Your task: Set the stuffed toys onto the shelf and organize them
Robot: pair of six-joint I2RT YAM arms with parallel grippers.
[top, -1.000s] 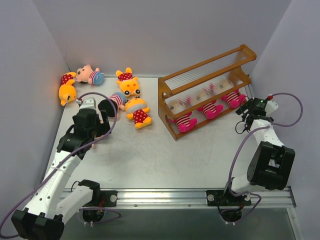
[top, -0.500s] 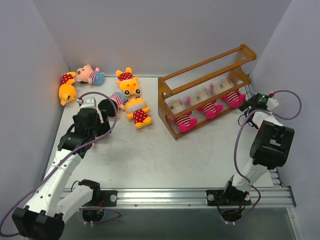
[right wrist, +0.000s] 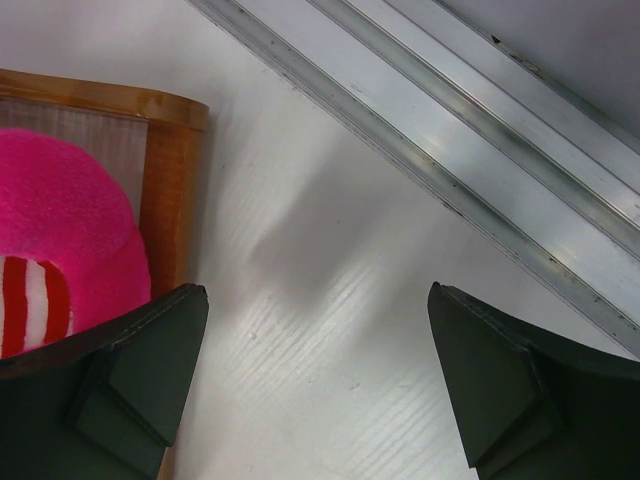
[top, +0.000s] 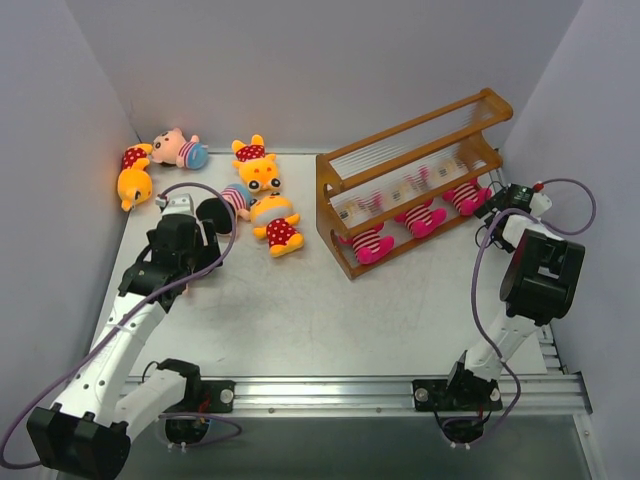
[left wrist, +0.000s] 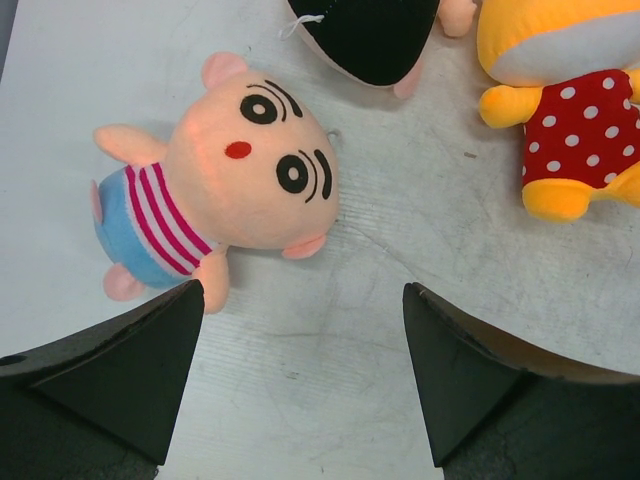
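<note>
- Hovering well above the surface point(top: 300, 320), the left claw point(left wrist: 300, 292) is spread wide and holds nothing. A boy doll point(left wrist: 235, 185) lies face up just ahead of its tips.
- The right claw point(right wrist: 315, 292) is also wide apart and empty, beside the end of the shelf point(top: 326, 182). Three pink-legged dolls point(top: 420, 218) sit on the shelf's bottom tier.
- A yellow bear point(left wrist: 580, 120) lies near the boy, and more dolls are loose at the far left.
- The boy looks light, soft and squashy. It is probably best pinched across the striped body or big head, since a thin limb could slip free.
</note>
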